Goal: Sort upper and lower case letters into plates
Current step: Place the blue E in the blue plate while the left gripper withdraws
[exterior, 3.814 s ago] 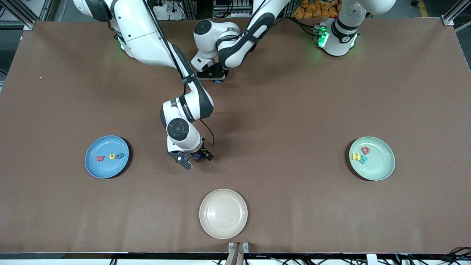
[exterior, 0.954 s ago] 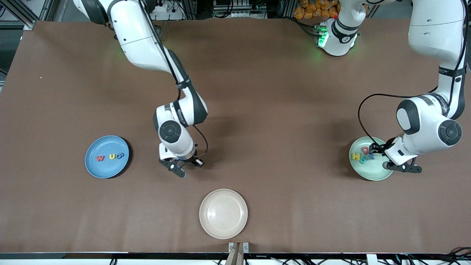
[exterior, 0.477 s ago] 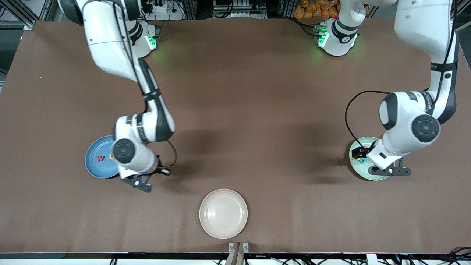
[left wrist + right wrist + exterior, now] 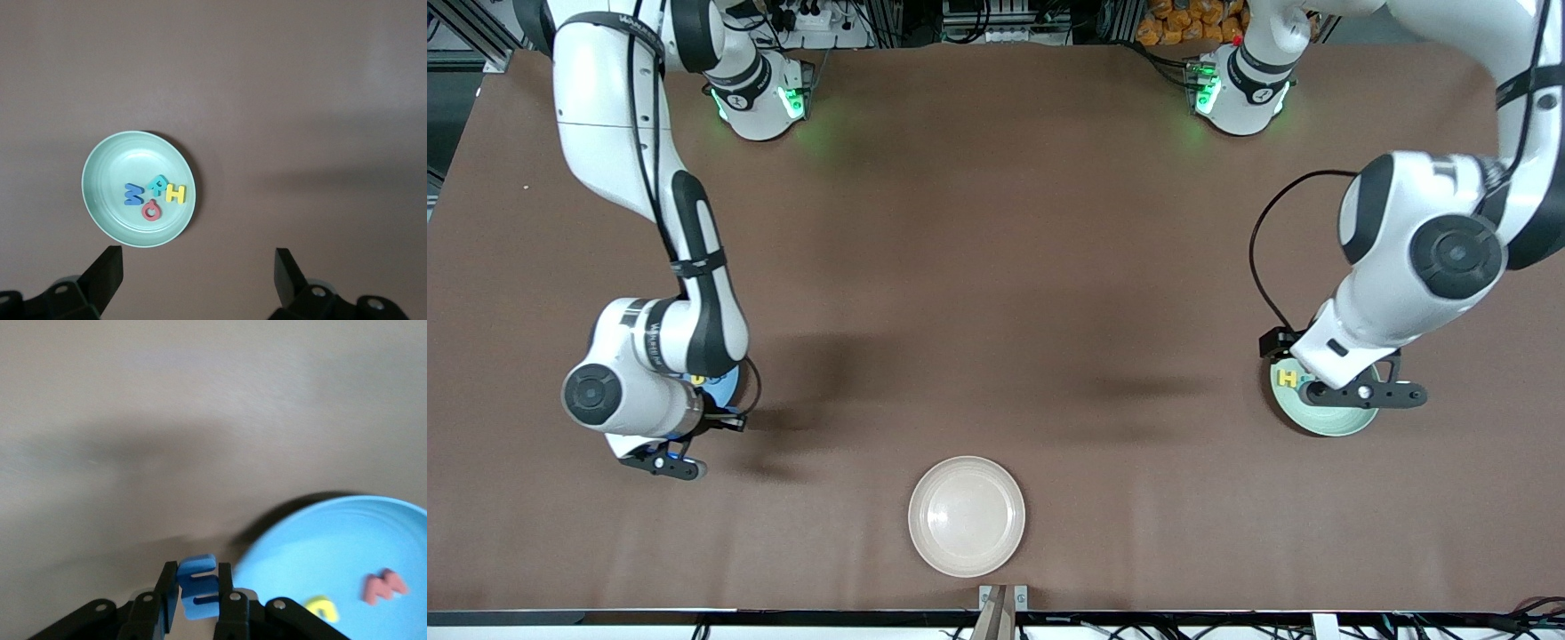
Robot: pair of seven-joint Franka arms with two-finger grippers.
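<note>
Right end effector (image 4: 198,590): clenched on blue letter (image 4: 198,587), over blue plate (image 4: 333,547) edge. Left end effector (image 4: 197,277): released, above mint plate (image 4: 107,200) holding four letters (image 4: 155,195).

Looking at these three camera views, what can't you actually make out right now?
- Front view: the blue plate is mostly covered by the right arm; its letters barely show.
- Front view: the green plate is partly covered by the left gripper; only the yellow H shows.
- Right wrist view: the blue plate is cut off by the frame edge; the blurred blue letter in the right gripper could be an e.
</note>
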